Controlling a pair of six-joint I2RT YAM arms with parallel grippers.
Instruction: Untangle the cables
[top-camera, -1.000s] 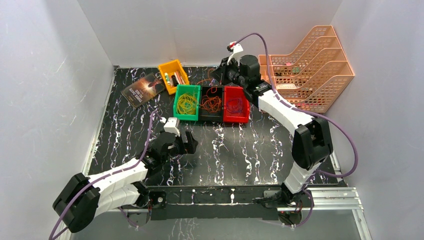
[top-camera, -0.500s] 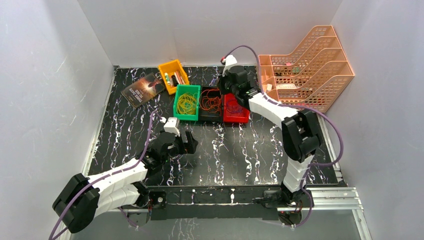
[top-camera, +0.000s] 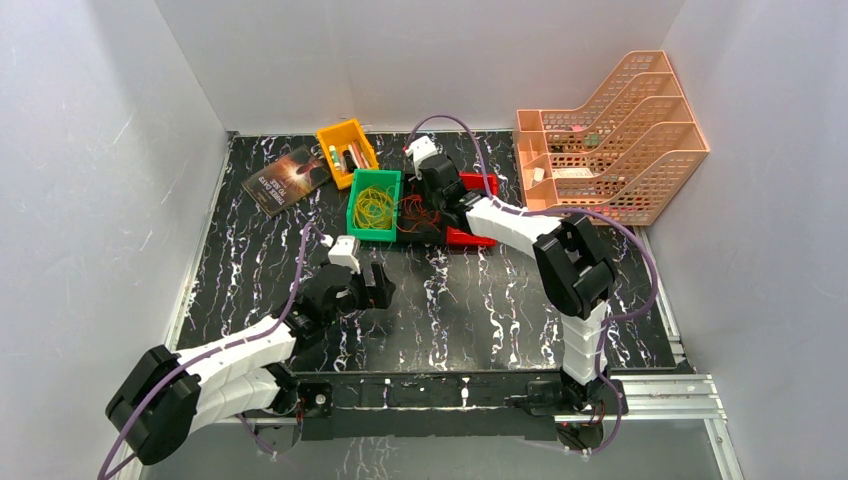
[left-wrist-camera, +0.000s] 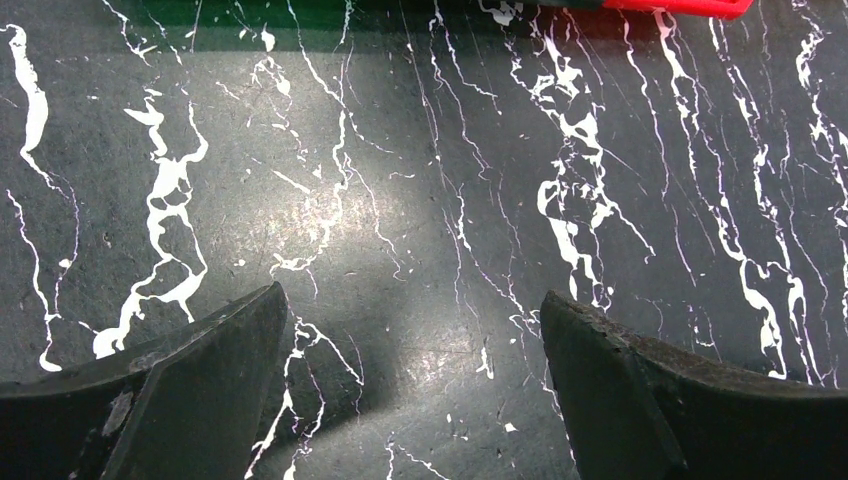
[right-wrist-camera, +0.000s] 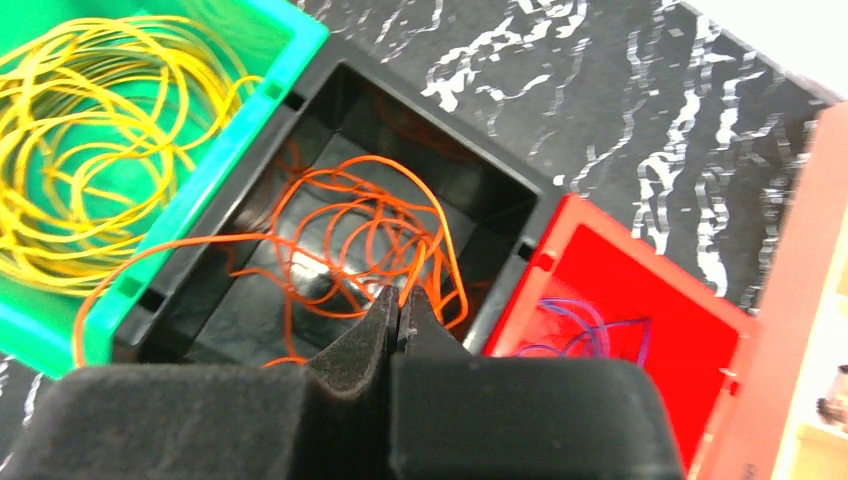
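Right hand (right-wrist-camera: 398, 298) hides whether it pinches cables (right-wrist-camera: 352, 212).

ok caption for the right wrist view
Right gripper shut above the orange cables in the black bin, beside red bin

Peach file rack (top-camera: 610, 130) far right; book (top-camera: 287, 178), yellow bin (top-camera: 327, 147) far left.

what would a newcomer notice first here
The row of three bins at far centre: yellow cables in the green bin, orange cables in the black bin, and a red bin beside it. The right tool hangs shut over the orange cables. A peach file rack stands far right.
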